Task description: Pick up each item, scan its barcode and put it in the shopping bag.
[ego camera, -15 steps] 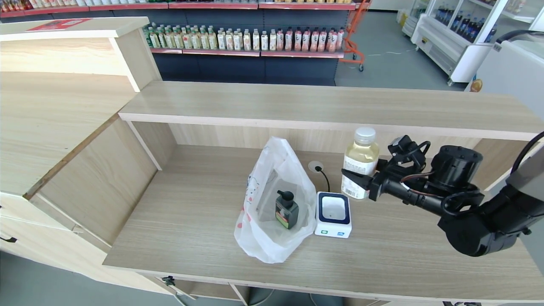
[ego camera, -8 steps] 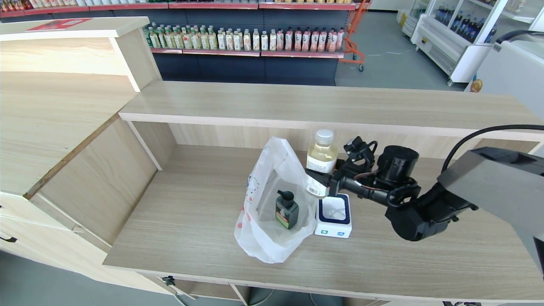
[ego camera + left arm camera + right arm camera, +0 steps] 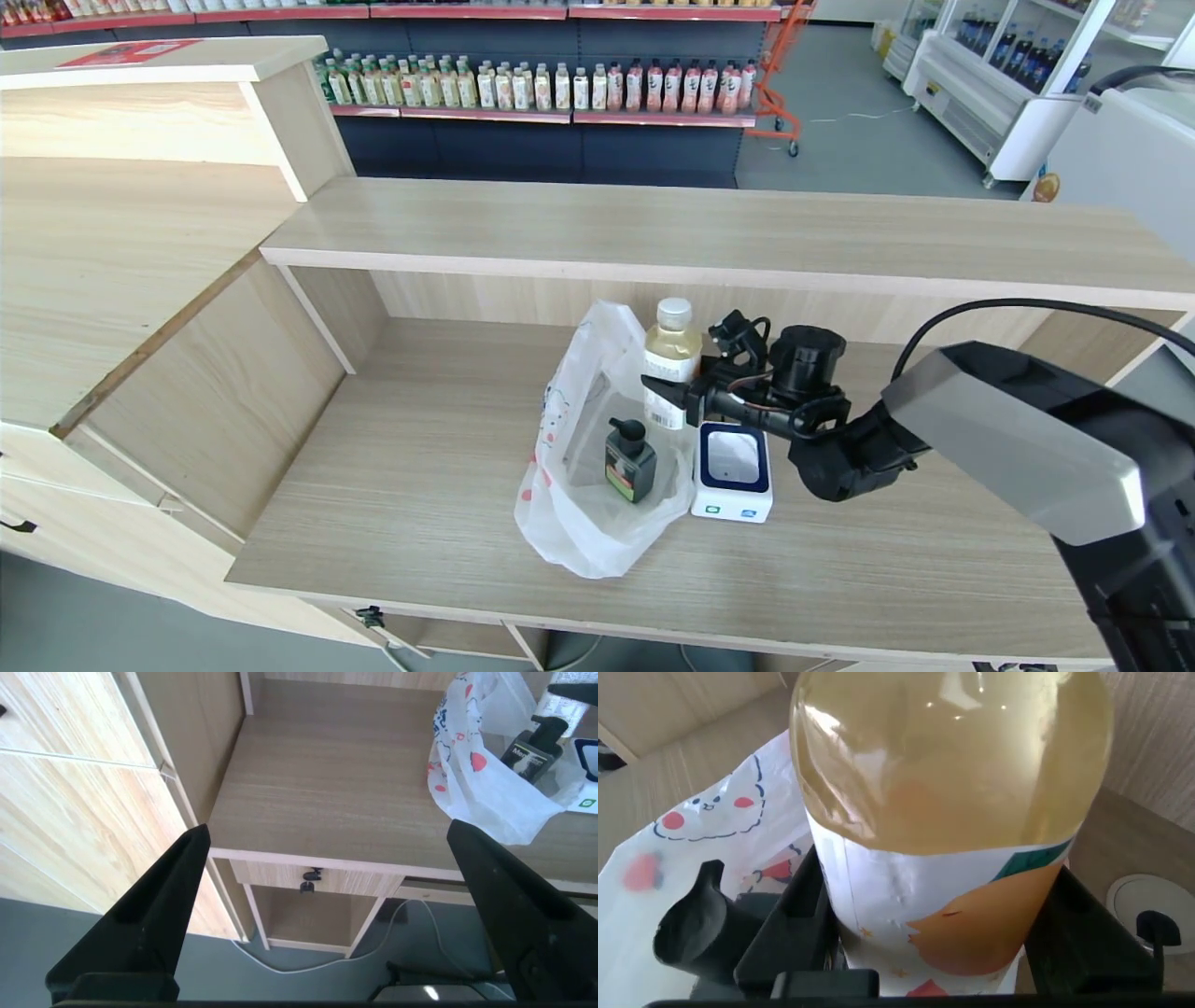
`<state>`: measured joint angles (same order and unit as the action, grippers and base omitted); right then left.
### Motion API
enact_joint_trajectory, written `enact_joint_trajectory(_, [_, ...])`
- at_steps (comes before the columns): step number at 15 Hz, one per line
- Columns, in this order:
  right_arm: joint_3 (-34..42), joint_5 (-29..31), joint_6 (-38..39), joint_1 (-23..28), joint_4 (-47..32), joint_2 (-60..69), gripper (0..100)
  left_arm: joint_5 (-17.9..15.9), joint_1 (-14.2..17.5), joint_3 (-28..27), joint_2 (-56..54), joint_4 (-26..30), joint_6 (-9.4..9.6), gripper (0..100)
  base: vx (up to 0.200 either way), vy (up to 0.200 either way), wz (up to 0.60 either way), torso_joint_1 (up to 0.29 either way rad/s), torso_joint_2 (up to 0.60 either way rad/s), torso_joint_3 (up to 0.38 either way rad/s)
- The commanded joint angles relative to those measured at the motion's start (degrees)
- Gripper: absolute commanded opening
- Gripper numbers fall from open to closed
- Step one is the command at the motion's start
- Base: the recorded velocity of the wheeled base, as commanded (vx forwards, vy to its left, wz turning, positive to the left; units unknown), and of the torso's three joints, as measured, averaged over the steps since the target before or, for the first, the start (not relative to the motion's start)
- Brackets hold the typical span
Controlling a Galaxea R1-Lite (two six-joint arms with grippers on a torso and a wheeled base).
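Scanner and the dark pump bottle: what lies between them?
In the head view, only the shopping bag's translucent side wall lies between the scanner and the pump bottle, which stands inside the bag.

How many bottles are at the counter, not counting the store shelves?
2. The right gripper holds the drink bottle upright by the shopping bag; the dark pump bottle stands inside it. Its folds could hide more.

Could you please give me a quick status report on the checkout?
Right hand shut on bottle, upright at shopping bag edge. Left hand open, empty. Pump bottle already inside bag; way in looks clear.
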<state>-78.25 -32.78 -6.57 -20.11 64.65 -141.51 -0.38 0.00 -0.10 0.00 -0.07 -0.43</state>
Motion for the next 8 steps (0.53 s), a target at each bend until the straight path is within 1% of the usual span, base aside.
enact_joint_trajectory(1, [-3.7, -0.1, -0.1, -0.4, -0.4, -3.2, 0, -0.1, 0.0, 0.0, 0.0, 0.0, -0.01, 100, 0.000, 0.000, 0.00, 0.000, 0.00, 0.000])
enact_joint_trajectory(5, [-8.1, -0.1, -0.5, -1.0, -0.8, -6.4, 0, -0.1, 0.0, 0.0, 0.0, 0.0, -0.01, 100, 0.000, 0.000, 0.00, 0.000, 0.00, 0.000])
enact_joint_trajectory(8, [-10.8, 0.0, -3.4, -1.2, -0.8, -9.0, 0, 0.0, 0.0, 0.0, 0.0, 0.0, -0.01, 100, 0.000, 0.000, 0.00, 0.000, 0.00, 0.000])
